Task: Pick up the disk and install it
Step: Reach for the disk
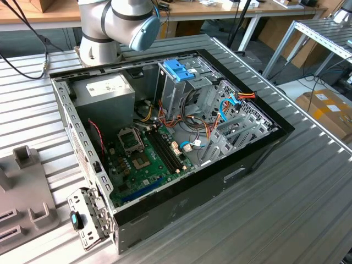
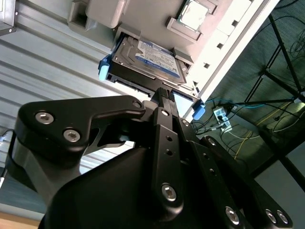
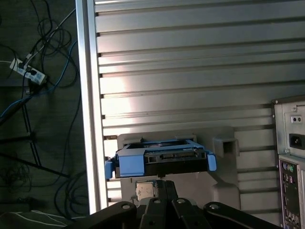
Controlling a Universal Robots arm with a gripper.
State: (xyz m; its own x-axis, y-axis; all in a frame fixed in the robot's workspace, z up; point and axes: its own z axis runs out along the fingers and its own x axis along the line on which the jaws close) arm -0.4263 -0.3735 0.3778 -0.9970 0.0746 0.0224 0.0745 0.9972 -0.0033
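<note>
The disk (image 2: pixel 150 57) stands on edge in its grey holder (image 3: pixel 224 148), at my 12 o'clock, close ahead of my gripper (image 2: pixel 163 91). My jaws are shut; I cannot tell whether anything is gripped. Hazard: an off-centre grip would cock the disk and jam it against the holder walls. The table rim (image 3: pixel 88 95) runs just beside the holder; floor with cables lies beyond.

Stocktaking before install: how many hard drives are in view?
1: the silver-grey metal hard drive with blue side rails, in the grey holder on the ribbed table. Others may hide inside the metal drive cage.
</note>
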